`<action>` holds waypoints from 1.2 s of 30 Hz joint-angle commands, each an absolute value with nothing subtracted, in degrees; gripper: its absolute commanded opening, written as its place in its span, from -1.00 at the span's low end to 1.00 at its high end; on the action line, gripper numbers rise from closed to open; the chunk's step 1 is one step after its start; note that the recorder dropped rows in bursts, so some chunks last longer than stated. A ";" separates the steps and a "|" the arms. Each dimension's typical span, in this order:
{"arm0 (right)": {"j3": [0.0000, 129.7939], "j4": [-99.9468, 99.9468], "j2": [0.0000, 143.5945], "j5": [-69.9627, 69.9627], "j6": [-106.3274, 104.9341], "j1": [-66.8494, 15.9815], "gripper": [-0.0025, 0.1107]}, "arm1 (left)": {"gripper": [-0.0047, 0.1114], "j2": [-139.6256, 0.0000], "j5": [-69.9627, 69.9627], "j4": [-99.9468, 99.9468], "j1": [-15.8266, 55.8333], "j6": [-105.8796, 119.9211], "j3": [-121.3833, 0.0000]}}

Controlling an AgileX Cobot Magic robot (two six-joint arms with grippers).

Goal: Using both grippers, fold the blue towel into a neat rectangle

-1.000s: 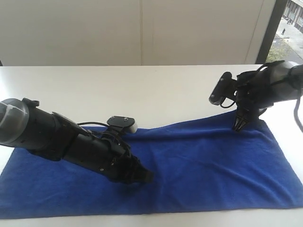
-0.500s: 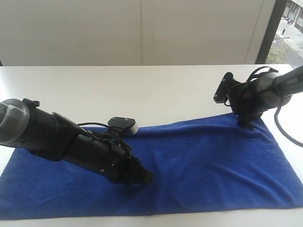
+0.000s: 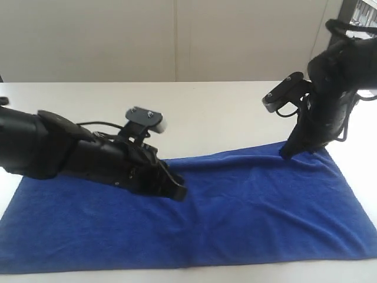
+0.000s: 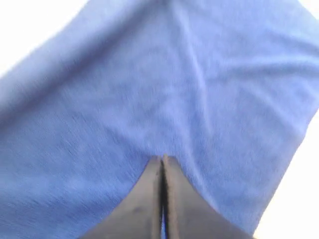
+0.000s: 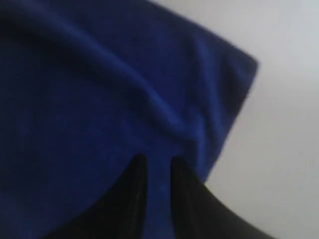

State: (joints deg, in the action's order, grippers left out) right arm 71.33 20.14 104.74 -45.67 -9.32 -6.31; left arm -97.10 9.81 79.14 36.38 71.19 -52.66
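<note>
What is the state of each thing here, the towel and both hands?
blue towel: spread out flat, far right corner slightly raised.
left hand: shut, tips at the towel's middle; whether it pinches cloth is unclear.
right hand: closing over the towel at that corner.

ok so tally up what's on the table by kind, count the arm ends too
blue towel: 1
grippers: 2 (left gripper, right gripper)
total: 3

Fuzzy matt cloth: blue towel (image 3: 253, 206)
</note>
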 commanded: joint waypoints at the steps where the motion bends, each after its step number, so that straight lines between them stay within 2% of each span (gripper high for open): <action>1: 71.28 1.30 101.73 -52.87 -21.72 -6.21 -0.66 | -0.92 -89.50 6.88 75.26 36.68 71.59 -50.43; 4: 70.67 -3.99 101.64 -58.83 -23.90 -6.48 -0.70 | -0.92 -87.47 3.00 72.77 36.68 71.59 -45.44; 6: 66.60 -3.99 100.97 -58.51 -24.39 -7.60 -0.92 | -0.92 -87.43 -1.98 72.77 35.55 71.59 -39.04; 7: 64.81 -3.99 100.64 -56.94 -24.39 -8.04 -0.96 | -0.92 -87.43 -1.55 72.77 34.06 71.59 -36.54; 10: 59.00 -3.99 99.78 -50.68 -24.27 -9.62 -0.96 | -0.92 -87.29 4.05 73.87 28.78 71.59 -32.35; 13: 57.01 -3.99 99.63 -47.89 -24.19 -9.76 -0.96 | -0.92 -87.29 7.13 72.68 26.93 71.59 -31.82; 25: 49.17 -3.09 99.63 -37.35 -23.09 -9.76 -0.96 | -0.92 -87.29 4.46 71.34 26.93 71.33 -28.76; 32: 49.37 -3.09 98.68 -37.58 -21.80 -9.76 -0.96 | -0.92 -87.29 12.36 67.52 26.93 66.07 -35.57; 34: 49.37 -3.09 97.78 -38.09 -21.80 -9.76 -0.96 | -0.92 -87.29 14.20 57.78 26.93 57.71 -39.73; 36: 49.37 -3.09 96.53 -38.50 -21.80 -9.76 -0.96 | -0.92 -87.41 20.11 36.22 26.00 39.65 -45.91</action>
